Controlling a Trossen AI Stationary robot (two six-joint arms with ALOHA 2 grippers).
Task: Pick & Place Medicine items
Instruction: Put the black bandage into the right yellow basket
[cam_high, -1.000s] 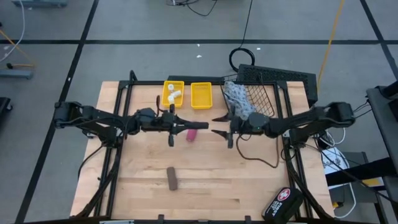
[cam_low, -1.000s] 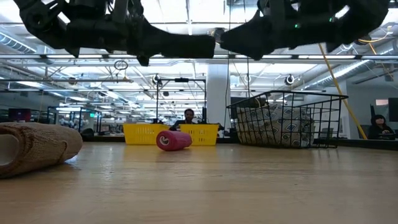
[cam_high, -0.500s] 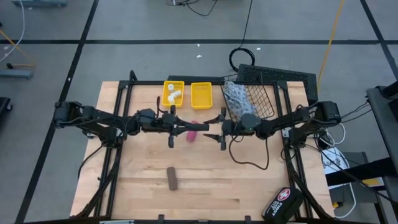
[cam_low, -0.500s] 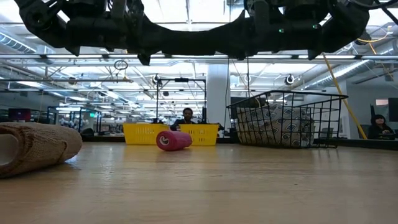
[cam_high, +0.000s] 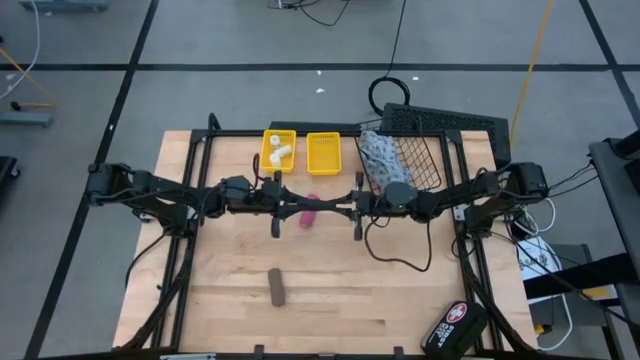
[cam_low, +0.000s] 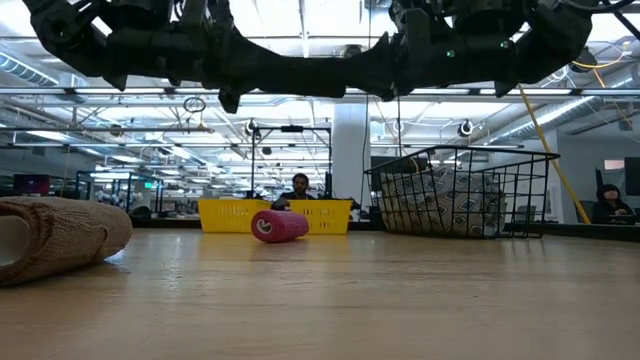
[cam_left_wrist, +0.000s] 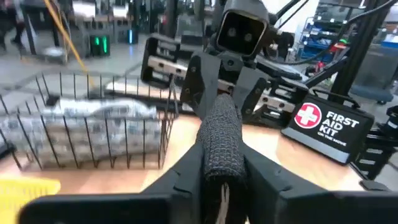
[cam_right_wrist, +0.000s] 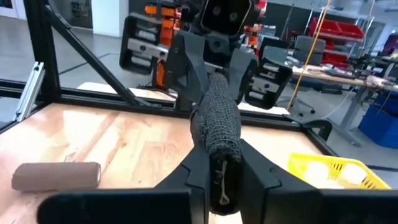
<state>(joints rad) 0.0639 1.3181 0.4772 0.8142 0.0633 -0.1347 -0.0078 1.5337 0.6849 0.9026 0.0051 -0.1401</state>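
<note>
Left hand (cam_high: 318, 205): raised above the middle of the bench, fingers clamped on one end of a dark knitted roll (cam_left_wrist: 222, 140).
Right hand (cam_high: 338, 206): facing the left one at the same height, fingers closed on the roll's other end; the two hands meet tip to tip with the roll bridging them.
Dark roll: held level in the air between both hands, clear of the bench (cam_high: 340, 285); in the low view it is lost among the dark arms overhead.
Magenta tube (cam_high: 309, 215): lying on its side on the bench, just under the left hand's tip, in front of the yellow trays.
White bottles (cam_high: 279, 153): sitting in the left yellow tray (cam_high: 278, 138) at the back of the bench.
Second yellow tray (cam_high: 323, 153): just beside the first, toward the basket.
Wire basket (cam_high: 425, 150): at the back right, with the blue-white pouch (cam_high: 380, 157) inside it.
Brown roll (cam_high: 275, 286): lying alone near the bench's front, well apart from the hands.
First aid case (cam_high: 453, 326): at the front right corner.
</note>
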